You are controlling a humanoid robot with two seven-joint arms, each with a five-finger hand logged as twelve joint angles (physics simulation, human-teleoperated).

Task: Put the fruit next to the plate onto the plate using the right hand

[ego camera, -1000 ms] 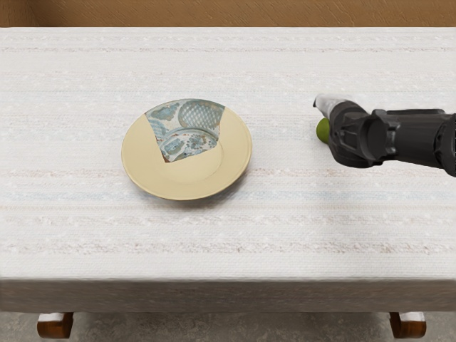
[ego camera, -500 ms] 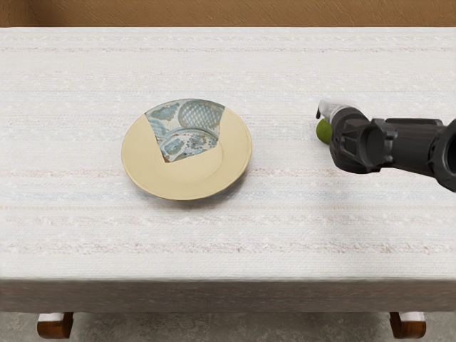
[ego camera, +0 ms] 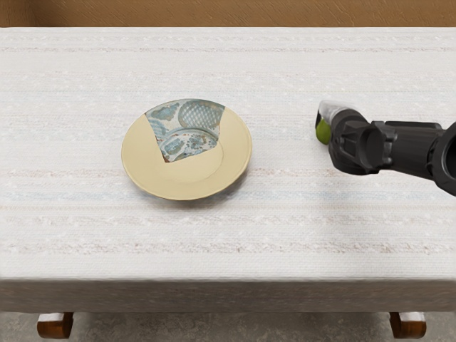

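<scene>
Right arm in from the right edge, and the right hand is down over the green fruit. Only a thin sliver of green peeks out on the hand's left side. Closed on it or just resting over it? Cannot tell; the dark bulk of the wrist hides the grip from here.

The fruit is on the table, well to the right of the plate, with a bare stretch of cloth between the two. That lane is wide open. The plate sits left of centre, cream rim with a blue patterned wedge at its far side, well clear of every table edge. There is open cloth in front of it and behind it too. The near edge of the table runs along the bottom, with a wooden foot showing below at the left.

Against a second ago: less green is showing, the hand has drifted slightly right, and more of the arm fills the right edge. The plate hasn't moved.
</scene>
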